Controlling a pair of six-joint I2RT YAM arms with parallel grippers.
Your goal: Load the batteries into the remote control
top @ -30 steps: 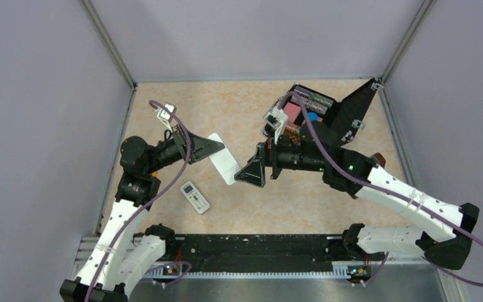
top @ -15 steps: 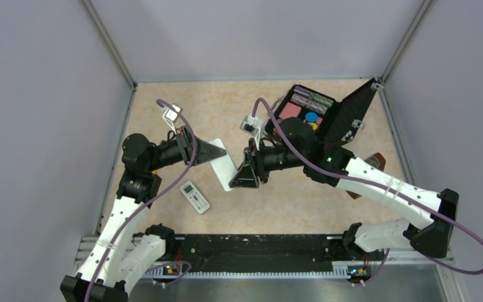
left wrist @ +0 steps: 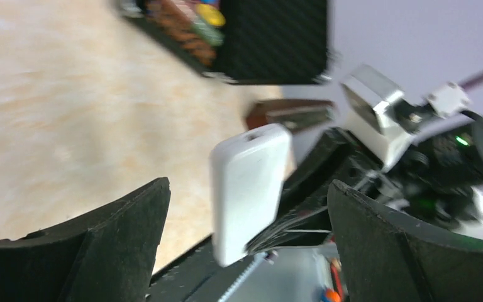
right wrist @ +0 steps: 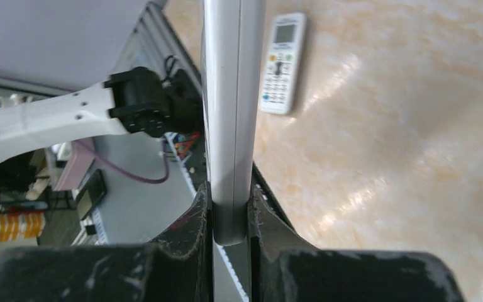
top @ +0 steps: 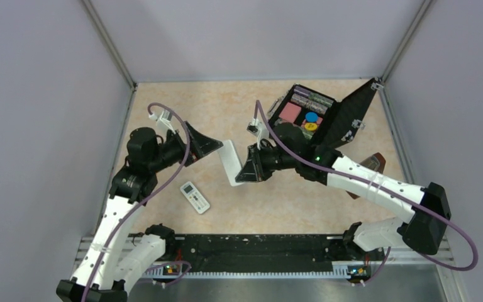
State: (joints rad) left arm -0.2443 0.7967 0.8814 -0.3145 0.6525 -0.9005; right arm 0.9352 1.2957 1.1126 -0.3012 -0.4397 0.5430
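An open black case (top: 346,116) sits at 2 o'clock; a small display remote (top: 195,197) lies at 7 on the surface (top: 226,107). The right gripper (top: 241,175) pinches the lifted remote control (top: 231,158) at its lower end. The left gripper (top: 212,146), spread, is just beside its upper end.

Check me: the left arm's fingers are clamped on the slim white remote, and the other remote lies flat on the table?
Wrong arm: the right wrist view shows the right fingers clamped on the remote control; the left fingers stand open. The other remote does lie flat on the table.
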